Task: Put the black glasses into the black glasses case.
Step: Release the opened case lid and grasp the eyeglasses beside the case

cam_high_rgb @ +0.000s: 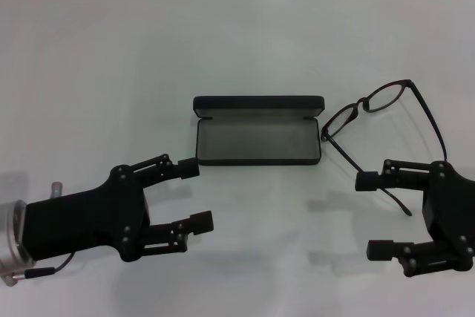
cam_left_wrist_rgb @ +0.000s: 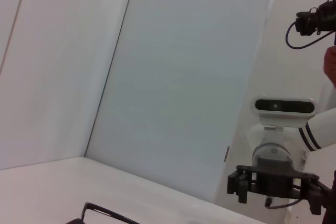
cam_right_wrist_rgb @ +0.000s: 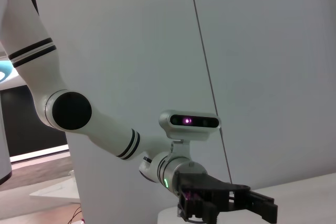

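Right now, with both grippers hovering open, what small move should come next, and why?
Probably the right gripper should ease forward toward the black glasses and line up on a temple arm. The glasses lie unfolded on the table, just right of the black glasses case, which already sits open. The left gripper is farther away, left of the case.

We see bare table (cam_high_rgb: 96, 64) all around, black glasses case (cam_high_rgb: 257, 139) lid-up and unobstructed from above, black glasses (cam_high_rgb: 386, 128) just beside its right end, temple crossing the right gripper's (cam_high_rgb: 375, 214) upper finger
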